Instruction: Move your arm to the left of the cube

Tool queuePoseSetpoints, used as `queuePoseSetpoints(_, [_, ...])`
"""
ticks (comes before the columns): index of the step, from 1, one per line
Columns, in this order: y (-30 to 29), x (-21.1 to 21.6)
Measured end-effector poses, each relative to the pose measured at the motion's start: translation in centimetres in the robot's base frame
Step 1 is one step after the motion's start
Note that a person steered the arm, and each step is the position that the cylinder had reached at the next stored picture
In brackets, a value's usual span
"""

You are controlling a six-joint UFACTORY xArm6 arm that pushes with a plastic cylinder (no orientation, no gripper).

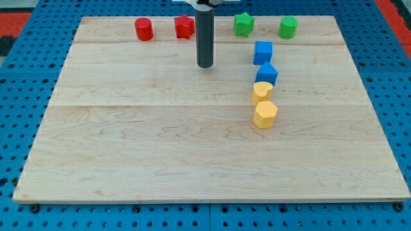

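Note:
A blue cube sits on the wooden board at the upper right of centre. Just below it lies a second blue block with angled faces. My tip rests on the board to the left of the blue cube, a clear gap apart and slightly lower in the view. The dark rod rises from the tip to the view's top edge, beside a red star-like block.
A red cylinder stands at the top left. A green star-like block and a green cylinder-like block stand at the top right. Two yellow blocks lie below the blue ones. Blue pegboard surrounds the board.

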State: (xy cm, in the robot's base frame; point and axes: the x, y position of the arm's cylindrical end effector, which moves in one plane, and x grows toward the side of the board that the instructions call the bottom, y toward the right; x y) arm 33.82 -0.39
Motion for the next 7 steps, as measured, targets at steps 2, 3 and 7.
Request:
queuePoseSetpoints(2, [-0.17,0.00])
queuePoseSetpoints(3, [-0.17,0.00])
queuePoseSetpoints(7, [0.15,0.00])
